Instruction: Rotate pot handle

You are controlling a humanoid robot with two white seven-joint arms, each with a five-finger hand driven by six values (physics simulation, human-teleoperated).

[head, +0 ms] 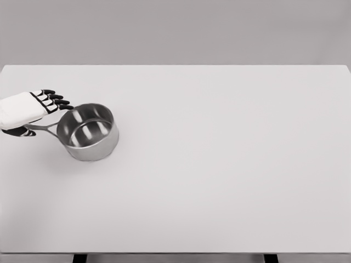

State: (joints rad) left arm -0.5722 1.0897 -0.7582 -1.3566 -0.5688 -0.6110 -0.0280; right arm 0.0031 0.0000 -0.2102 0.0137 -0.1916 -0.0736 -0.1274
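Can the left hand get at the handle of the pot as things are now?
Probably yes. The left hand is already over the handle of the steel pot, and nothing lies between them. Whether its fingers actually grip the handle is not clear.

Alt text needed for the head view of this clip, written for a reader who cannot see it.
A white robot left hand reaches in from the left edge at the handle of a shiny steel pot, which stands upright and empty on the left part of a white table. The right arm is out of view.

I see white desk (219, 164) filling most of frame, plain grey wall across top, two dark desk legs (80, 257) at bottom edge.
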